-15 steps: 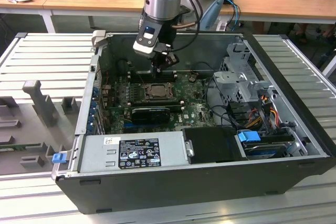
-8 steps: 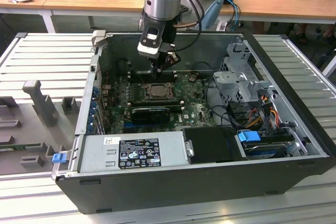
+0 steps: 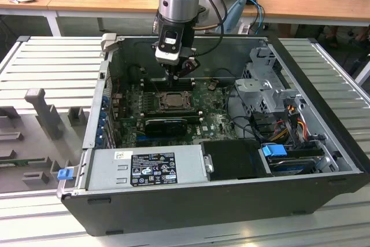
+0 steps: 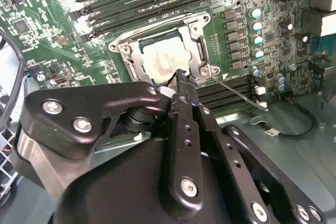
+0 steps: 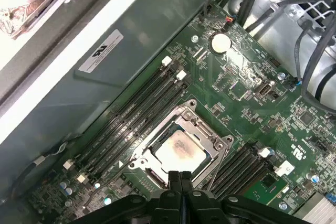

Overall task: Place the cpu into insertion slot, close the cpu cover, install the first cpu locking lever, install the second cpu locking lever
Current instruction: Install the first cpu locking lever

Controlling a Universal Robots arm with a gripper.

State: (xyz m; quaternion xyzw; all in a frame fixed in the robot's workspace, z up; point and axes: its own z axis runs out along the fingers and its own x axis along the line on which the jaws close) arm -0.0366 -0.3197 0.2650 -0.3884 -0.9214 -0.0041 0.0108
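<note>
The cpu (image 5: 180,150) lies flat in the insertion slot (image 5: 140,157), its pale tan face showing through the window of the cpu cover (image 5: 216,144), which lies down over it. In the second wrist view the cpu (image 4: 163,59) sits inside the cover (image 4: 197,35). A thin metal locking lever (image 4: 239,94) sticks out from the socket's corner. My gripper (image 5: 180,178) is shut with nothing between its fingers. Its tips (image 4: 182,75) are low at the socket's edge beside the lever's root. In the exterior view the gripper (image 3: 175,76) hangs just behind the cpu (image 3: 171,100).
Long black memory slots (image 5: 131,116) run on both sides of the socket. A black expansion card (image 3: 166,123) lies in front of it. The power supply (image 3: 147,168), the drive cage (image 3: 272,88) with cables, and the case's walls (image 3: 98,93) hem in the board.
</note>
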